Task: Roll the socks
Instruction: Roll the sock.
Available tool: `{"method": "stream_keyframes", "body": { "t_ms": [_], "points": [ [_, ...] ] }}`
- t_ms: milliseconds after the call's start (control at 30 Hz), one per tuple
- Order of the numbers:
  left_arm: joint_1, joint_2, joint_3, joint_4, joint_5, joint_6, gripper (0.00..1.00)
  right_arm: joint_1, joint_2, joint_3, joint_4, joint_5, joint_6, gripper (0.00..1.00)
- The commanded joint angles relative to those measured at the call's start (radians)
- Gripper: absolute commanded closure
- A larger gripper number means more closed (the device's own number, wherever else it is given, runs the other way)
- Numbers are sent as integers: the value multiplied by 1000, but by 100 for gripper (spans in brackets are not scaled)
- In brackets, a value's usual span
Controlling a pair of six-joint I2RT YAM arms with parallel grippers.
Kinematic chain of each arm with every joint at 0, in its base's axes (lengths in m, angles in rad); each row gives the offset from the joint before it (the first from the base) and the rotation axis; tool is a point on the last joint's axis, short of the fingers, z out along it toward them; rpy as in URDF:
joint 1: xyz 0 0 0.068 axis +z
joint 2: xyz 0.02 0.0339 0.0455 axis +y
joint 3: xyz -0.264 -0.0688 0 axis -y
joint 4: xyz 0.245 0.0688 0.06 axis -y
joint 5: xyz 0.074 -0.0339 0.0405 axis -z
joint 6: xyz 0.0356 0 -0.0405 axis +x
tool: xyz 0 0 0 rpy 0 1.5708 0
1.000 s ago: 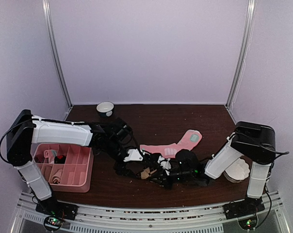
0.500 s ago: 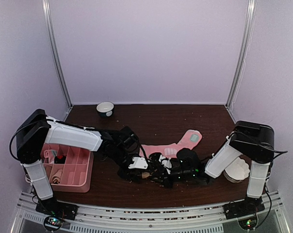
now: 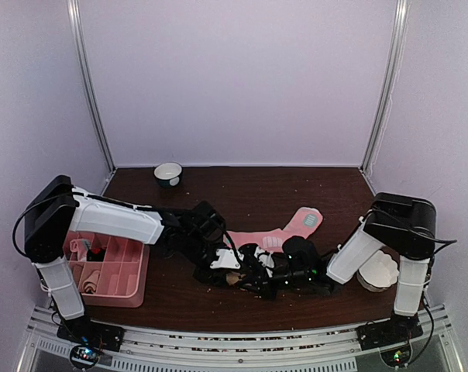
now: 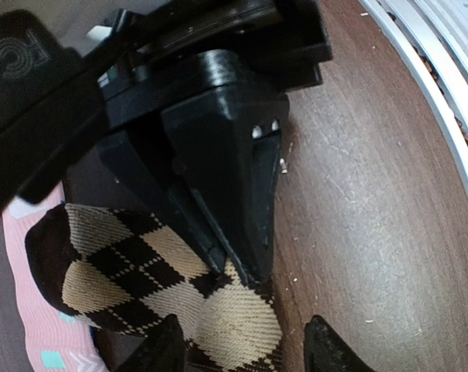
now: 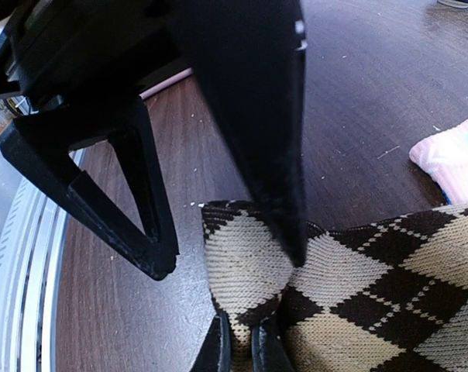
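The argyle sock [image 3: 235, 277] lies bunched on the table between my two grippers, brown, tan and black diamonds [image 4: 125, 271]. My right gripper [image 5: 242, 350] is shut on a fold at its edge [image 5: 249, 271]; it also shows in the top view [image 3: 255, 273]. My left gripper [image 4: 246, 347] is open and straddles the same end of the sock, facing the right gripper, one finger [image 5: 273, 155] resting over the fabric. In the top view the left gripper [image 3: 225, 265] sits just left of the right one. The pink sock [image 3: 284, 231] with mint patches lies flat behind them.
A pink divided tray [image 3: 139, 273] holding small items stands at the near left. A small bowl [image 3: 168, 173] sits at the back left. A white object [image 3: 377, 271] lies by the right arm's base. The table's near edge rail [image 4: 443, 85] is close.
My left arm has swung right and toward the near edge, bringing its open gripper onto the argyle sock. The right gripper has stayed put, holding the sock.
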State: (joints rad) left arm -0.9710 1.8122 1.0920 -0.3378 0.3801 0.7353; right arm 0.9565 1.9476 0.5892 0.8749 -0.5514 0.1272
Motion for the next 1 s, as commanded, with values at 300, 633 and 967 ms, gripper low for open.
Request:
{"method": "stream_keyframes", "body": {
  "t_ms": [300, 633, 967],
  "points": [
    [-6, 102, 39, -36, -3, 2, 73, -10, 83, -54, -216, 11, 33, 100],
    [46, 197, 159, -230, 57, -46, 100, -9, -23, -161, -75, 107, 12, 95],
    [63, 237, 206, -423, 108, -150, 100, -6, -261, -289, -52, 301, -46, 65]
  ]
}}
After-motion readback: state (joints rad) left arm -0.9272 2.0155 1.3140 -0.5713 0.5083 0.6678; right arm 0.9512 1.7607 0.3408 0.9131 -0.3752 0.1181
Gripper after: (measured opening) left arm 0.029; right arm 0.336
